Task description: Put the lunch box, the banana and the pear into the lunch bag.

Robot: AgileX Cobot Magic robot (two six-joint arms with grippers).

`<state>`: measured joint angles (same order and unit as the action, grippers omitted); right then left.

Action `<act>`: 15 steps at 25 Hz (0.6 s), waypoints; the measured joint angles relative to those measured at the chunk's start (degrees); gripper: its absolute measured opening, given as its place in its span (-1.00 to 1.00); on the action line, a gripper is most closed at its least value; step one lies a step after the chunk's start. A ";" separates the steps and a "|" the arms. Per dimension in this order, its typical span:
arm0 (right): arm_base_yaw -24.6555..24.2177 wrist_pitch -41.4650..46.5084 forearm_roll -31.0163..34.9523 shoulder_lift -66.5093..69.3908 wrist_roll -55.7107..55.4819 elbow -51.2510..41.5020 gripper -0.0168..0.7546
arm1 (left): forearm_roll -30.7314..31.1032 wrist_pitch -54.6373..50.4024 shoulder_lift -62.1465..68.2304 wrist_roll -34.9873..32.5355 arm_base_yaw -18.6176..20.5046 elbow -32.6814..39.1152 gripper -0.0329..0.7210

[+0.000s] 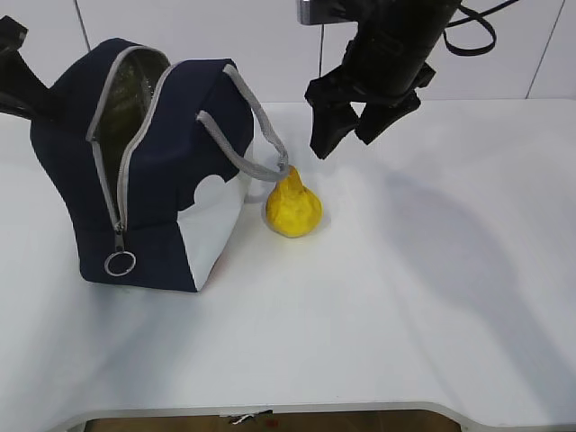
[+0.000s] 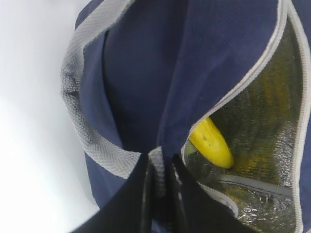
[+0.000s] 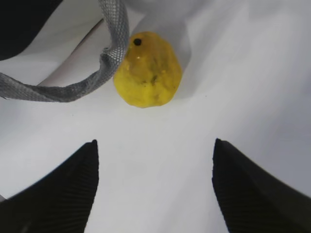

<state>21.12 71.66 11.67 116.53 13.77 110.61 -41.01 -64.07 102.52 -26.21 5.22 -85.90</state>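
Note:
The navy lunch bag (image 1: pixel 171 171) stands at the left with its zipper open. In the left wrist view my left gripper (image 2: pixel 159 165) is shut on the bag's grey webbing handle (image 2: pixel 97 145) beside the opening. The banana (image 2: pixel 211 144) lies inside on the silver lining. A pale green sliver (image 2: pixel 189 148) next to it may be the lunch box; the rest is hidden. The yellow pear (image 1: pixel 293 208) sits on the table against the bag's white end, under the other handle (image 3: pixel 109 58). My right gripper (image 1: pixel 342 146) hangs open above and behind the pear (image 3: pixel 148 70), holding nothing.
The white table (image 1: pixel 432 297) stretches to the right and front of the bag. The zipper's ring pull (image 1: pixel 120 263) hangs low on the bag's front. The left arm (image 1: pixel 18 81) reaches in from the far left behind the bag.

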 joint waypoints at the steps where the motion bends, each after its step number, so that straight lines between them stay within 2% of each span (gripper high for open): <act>1: 0.00 0.00 -0.31 0.00 0.00 -0.08 0.55 | -0.04 0.10 0.00 0.00 0.00 0.00 -0.84; 10: 1.13 -0.25 -0.18 3.84 2.70 -0.08 0.55 | 0.04 0.31 0.00 0.00 0.00 0.00 -0.84; 15: 1.23 -1.76 2.13 4.63 5.41 -0.13 0.55 | 0.04 0.31 0.00 0.00 0.00 0.00 -0.84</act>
<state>22.35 69.91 13.80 121.16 19.17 110.48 -40.97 -63.76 102.52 -26.21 5.22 -85.90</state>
